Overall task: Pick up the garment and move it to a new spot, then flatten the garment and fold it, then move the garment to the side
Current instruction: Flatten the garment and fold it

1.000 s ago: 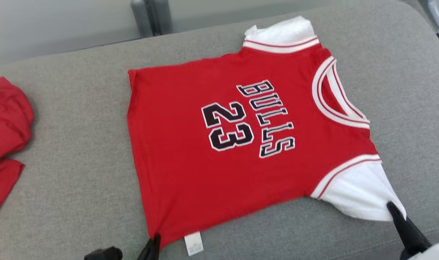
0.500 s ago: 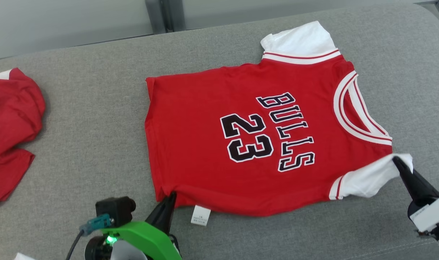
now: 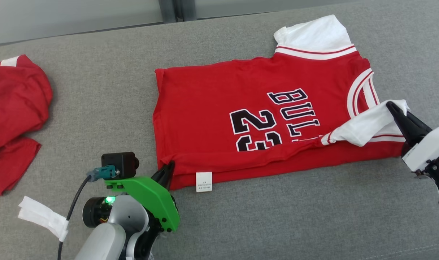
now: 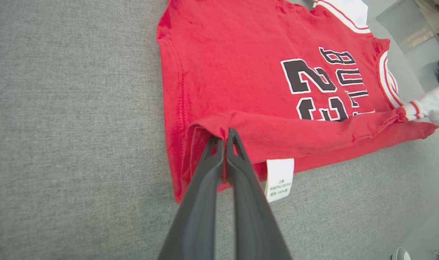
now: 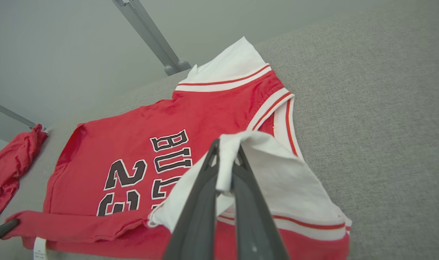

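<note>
Grey worktop point(image 3: 96, 108): red jersey point(image 3: 219, 94) lies at centre. Near edge, flat one second ago, now rolled over numerals point(image 3: 255, 124); I judge lengthwise fold under way. My left tool point(image 3: 168, 169) pinched tight on hem corner point(image 4: 219, 131); right tool point(image 3: 390, 106) clamps white sleeve point(image 3: 364, 126).

The head view looks steeply down, both wrist views sit low and close, and all share the jersey point(image 3: 219, 94).
</note>
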Robot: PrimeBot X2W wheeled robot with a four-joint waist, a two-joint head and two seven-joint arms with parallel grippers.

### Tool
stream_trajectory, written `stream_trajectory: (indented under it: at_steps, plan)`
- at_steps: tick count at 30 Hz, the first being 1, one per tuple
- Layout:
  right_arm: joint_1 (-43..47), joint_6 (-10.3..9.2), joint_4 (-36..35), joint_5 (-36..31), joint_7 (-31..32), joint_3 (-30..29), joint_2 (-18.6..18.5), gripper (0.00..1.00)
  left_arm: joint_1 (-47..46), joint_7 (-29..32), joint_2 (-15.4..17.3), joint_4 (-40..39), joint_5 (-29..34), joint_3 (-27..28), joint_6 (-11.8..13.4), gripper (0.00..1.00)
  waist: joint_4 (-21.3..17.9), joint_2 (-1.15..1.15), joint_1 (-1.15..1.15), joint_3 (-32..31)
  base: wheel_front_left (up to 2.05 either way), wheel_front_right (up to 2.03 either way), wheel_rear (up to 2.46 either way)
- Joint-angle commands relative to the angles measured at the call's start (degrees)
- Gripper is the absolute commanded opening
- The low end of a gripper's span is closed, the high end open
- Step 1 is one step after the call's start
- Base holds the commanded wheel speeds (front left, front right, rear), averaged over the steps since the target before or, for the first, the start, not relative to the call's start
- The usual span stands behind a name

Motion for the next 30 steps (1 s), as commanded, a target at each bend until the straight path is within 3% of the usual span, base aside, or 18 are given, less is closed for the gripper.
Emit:
stream_trajectory:
  at_steps: [1, 2, 3, 4, 5, 12, 17, 21, 30]
  plan:
    - [-1.6, 0.02, 1.32, -0.73, 0.43, 0.46, 0.68, 0.0, -1.59, 0.06, -0.11, 0.96, 0.0, 0.33, 0.3, 0.0, 0.23, 0.0, 0.0, 0.38, 0.0, 0.0, 0.0]
    - [-2.3, 0.02, 2.18, -1.34, 0.65, 0.72, 0.92, 0.0, -1.99, -0.07, -0.22, 1.62, -0.04, 0.48, 0.44, 0.03, 0.36, 0.0, 0.0, 0.49, 0.0, 0.0, 0.0]
    - [-3.21, 0.02, 3.09, -2.57, 0.68, 1.23, 0.96, 0.15, -2.41, -0.2, -0.43, 2.46, -0.1, 0.58, 0.58, 0.41, 0.48, 0.0, 0.0, 0.63, 0.0, 0.0, 0.0]
    - [-3.88, 0.02, 3.86, -3.88, 0.08, 1.59, 0.86, 0.45, -2.86, -0.48, -0.55, 3.15, 0.19, 0.6, 0.65, 0.96, 0.62, 0.0, 0.0, 0.66, 0.0, 0.0, 0.0]
    - [-4.3, 0.02, 4.79, -4.82, -0.04, 2.07, 0.91, 1.0, -3.22, -0.5, -0.8, 3.86, 0.26, 0.51, 0.64, 1.0, 0.78, 0.0, 0.0, 0.79, 0.0, 0.0, 0.0]
    - [-0.89, 0.02, 3.25, -6.96, -4.76, 1.69, -0.23, 1.0, 0.41, -4.5, -0.95, 2.93, -0.66, 2.36, 1.32, 1.0, 0.56, 0.0, 0.0, 0.61, 0.0, 0.0, 0.0]
    - [6.34, 0.01, -0.32, -10.5, -4.45, 1.72, -5.03, 1.0, 7.31, -4.37, 0.33, -1.26, -2.7, 3.01, 1.81, 1.0, -0.39, 0.0, 0.0, 1.58, 0.0, 0.0, 0.0]
    - [10.0, 0.01, 0.12, -12.68, -3.85, 0.29, -6.72, 1.0, 8.41, -3.95, 0.1, -0.89, -3.06, 2.25, 1.85, 1.0, -0.52, 0.0, 0.0, 3.43, 0.0, 0.0, 0.0]
    - [9.04, 0.01, 2.82, -14.77, -3.63, -1.69, -4.99, 1.0, 3.88, -3.99, -0.89, 2.93, -2.08, 1.58, 1.69, 1.0, -0.72, 0.0, 0.0, 5.14, 0.0, 0.0, 0.0]
